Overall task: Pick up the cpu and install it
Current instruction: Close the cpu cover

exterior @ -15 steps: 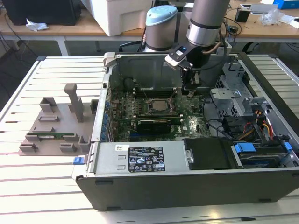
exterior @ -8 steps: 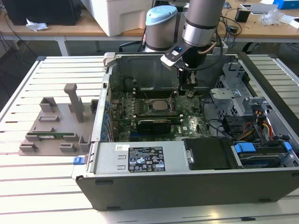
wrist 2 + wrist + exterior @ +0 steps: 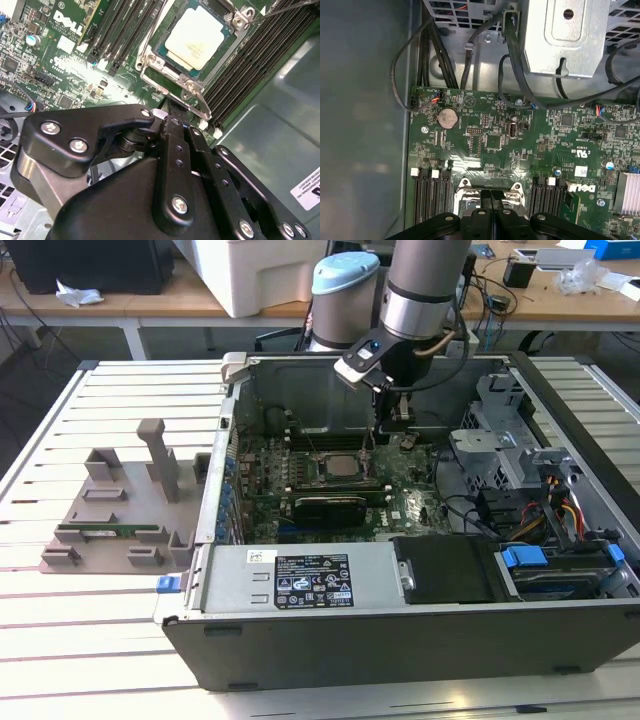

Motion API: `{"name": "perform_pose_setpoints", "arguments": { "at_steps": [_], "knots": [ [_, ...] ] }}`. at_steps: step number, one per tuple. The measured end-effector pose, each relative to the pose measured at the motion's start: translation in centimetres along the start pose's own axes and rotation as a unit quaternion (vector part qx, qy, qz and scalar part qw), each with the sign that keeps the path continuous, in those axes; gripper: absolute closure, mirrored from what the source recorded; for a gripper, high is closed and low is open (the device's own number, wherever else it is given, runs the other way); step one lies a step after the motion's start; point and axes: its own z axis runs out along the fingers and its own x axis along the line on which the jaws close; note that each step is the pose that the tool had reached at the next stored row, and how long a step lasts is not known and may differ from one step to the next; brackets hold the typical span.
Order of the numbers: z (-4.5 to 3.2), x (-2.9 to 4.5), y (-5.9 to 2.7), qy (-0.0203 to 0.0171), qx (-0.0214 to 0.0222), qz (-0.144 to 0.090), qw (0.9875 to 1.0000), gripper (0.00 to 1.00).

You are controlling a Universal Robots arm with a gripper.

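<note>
Seemingly light, thin and fragile, the cpu lies in its socket, best gripped by its edges; the claw is pinched closed, empty.

Silvery cpu in socket on motherboard

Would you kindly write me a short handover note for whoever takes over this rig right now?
Gripper: shut, holding nothing, down inside the case, with its tips right beside the socket. I cannot tell whether they touch it.
Cpu: lying flat in the socket, silvery top up.
Done: the cpu is placed in the socket.
Left: I cannot tell whether the socket's clamp is locked, so that needs checking.
</note>
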Motion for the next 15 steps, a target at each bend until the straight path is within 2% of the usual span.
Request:
{"name": "perform_pose_setpoints", "arguments": {
  "at_steps": [15],
  "knots": [
    [0.37,0.11,-1.61,0.0000,0.0000,0.000,1.0000,0.89]
  ]
}}
